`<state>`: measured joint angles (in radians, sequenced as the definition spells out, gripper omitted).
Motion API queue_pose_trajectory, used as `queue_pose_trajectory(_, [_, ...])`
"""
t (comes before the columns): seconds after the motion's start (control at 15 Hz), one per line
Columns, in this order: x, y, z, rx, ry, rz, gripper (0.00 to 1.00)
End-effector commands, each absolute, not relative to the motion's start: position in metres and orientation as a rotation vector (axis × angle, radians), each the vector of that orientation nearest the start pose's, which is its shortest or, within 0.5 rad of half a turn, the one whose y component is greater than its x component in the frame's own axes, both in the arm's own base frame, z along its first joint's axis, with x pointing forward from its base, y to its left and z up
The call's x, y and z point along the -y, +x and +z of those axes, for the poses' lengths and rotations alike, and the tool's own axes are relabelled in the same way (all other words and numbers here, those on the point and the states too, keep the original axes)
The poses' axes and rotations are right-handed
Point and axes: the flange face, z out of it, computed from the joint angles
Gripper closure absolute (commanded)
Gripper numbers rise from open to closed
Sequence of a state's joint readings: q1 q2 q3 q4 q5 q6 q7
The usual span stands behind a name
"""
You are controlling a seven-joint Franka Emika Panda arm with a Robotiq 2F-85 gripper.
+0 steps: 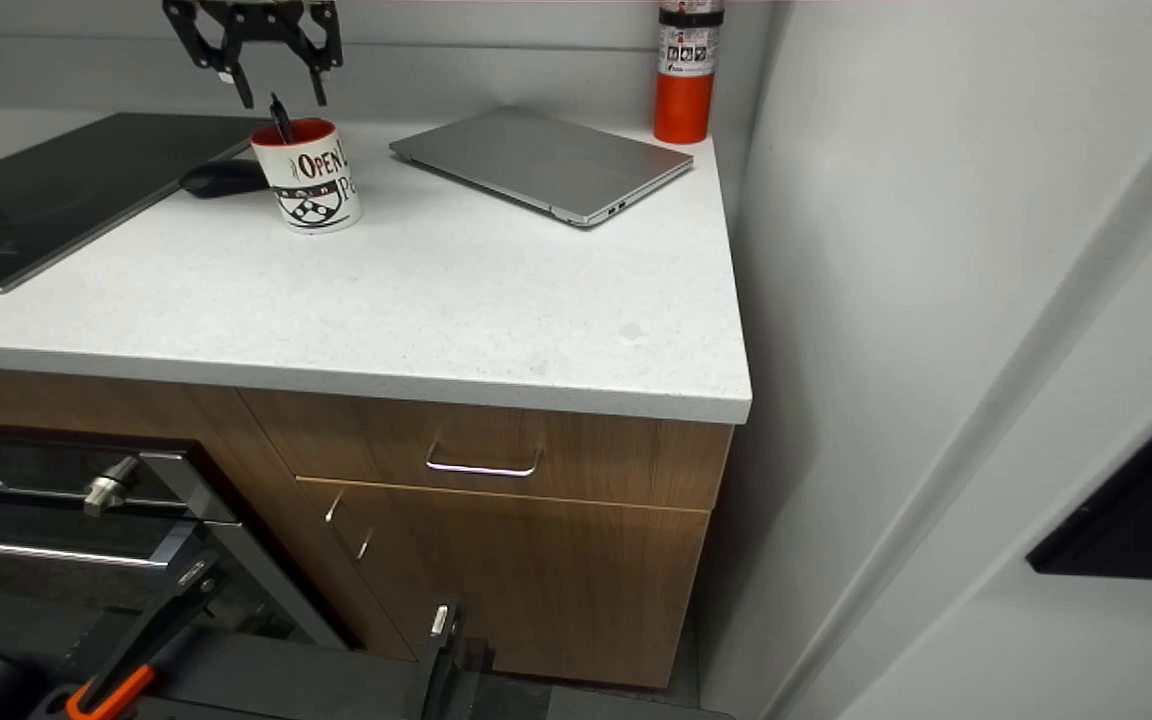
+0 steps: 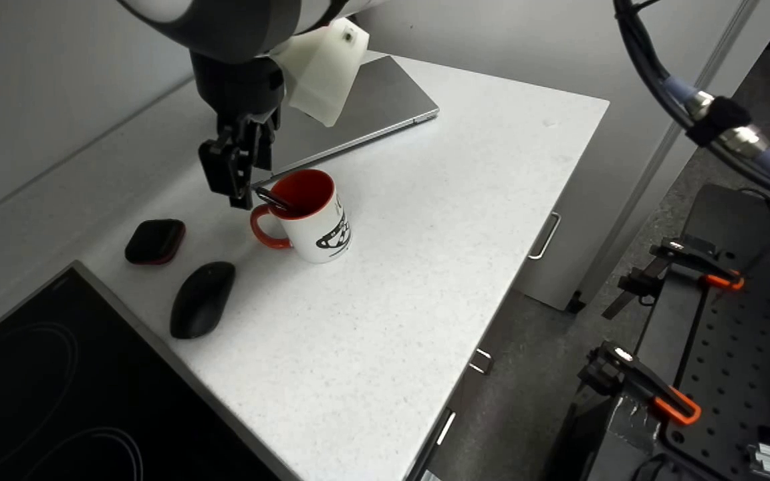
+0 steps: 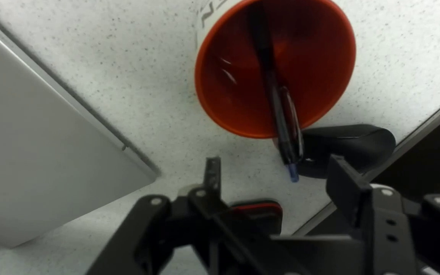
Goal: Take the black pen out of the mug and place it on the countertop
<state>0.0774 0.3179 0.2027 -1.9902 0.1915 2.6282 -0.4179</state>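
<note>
Pincer (image 1: 285,98): mine, spread wide, gripping nothing.
Black pen (image 3: 275,101): leans in the mug (image 1: 311,195), its long axis slanting up and out toward me; the wrist view frames its upper end within my span, depth unclear.
Countertop (image 1: 436,300): flat, speckled white, closed laptop (image 1: 546,155) near the mug; room, I judge, to lay the pen.

The mug (image 1: 308,182) is white, dark-printed, red inside, the pen (image 3: 272,88) black, the countertop (image 2: 385,294) speckled white

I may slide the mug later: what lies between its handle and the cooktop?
A black mouse lies on the countertop between the handle of the mug and the cooktop, as an exterior view shows.
</note>
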Motion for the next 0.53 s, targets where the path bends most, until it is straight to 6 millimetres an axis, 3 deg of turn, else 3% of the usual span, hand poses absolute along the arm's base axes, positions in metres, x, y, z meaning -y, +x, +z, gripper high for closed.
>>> queue_pose_trajectory(0.0, [-0.1600,0.6208,0.3435,0.764,-2.801,-0.475,0.58])
queue_pose_trajectory(0.33, [-0.1544,0.6218,0.3459,0.738,-2.778,-0.469,0.96])
queue_pose_trajectory(0.47, [-0.1513,0.6214,0.3475,0.723,-2.769,-0.463,1.00])
